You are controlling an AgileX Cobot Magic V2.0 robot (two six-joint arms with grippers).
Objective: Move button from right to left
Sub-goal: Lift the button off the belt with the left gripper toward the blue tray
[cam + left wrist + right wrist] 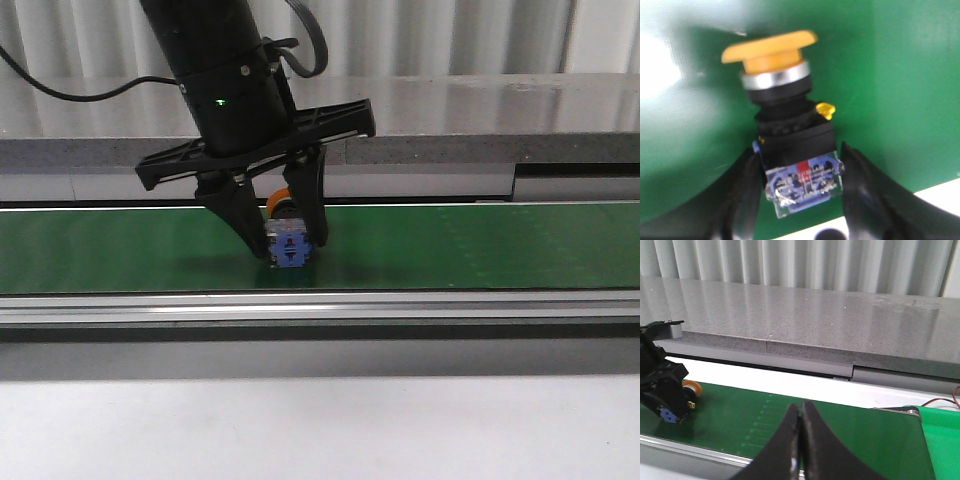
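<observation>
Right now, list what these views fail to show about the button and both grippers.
- Front view: left gripper fingers cover the sides of the button; contact with the green belt unclear.
- Left wrist view: button blurred, markings unreadable.
- Right wrist view: right gripper base cut off by the frame edge.

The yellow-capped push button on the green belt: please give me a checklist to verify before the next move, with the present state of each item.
1. Left gripper fingers on both sides of the yellow-capped push button with blue contact block: ok.
2. Fingers firmly clamping the block: cannot tell.
3. Button down on the green conveyor belt: ok.
4. Right gripper shut, apart from the button: ok.
5. Belt to the left free: ok.
</observation>
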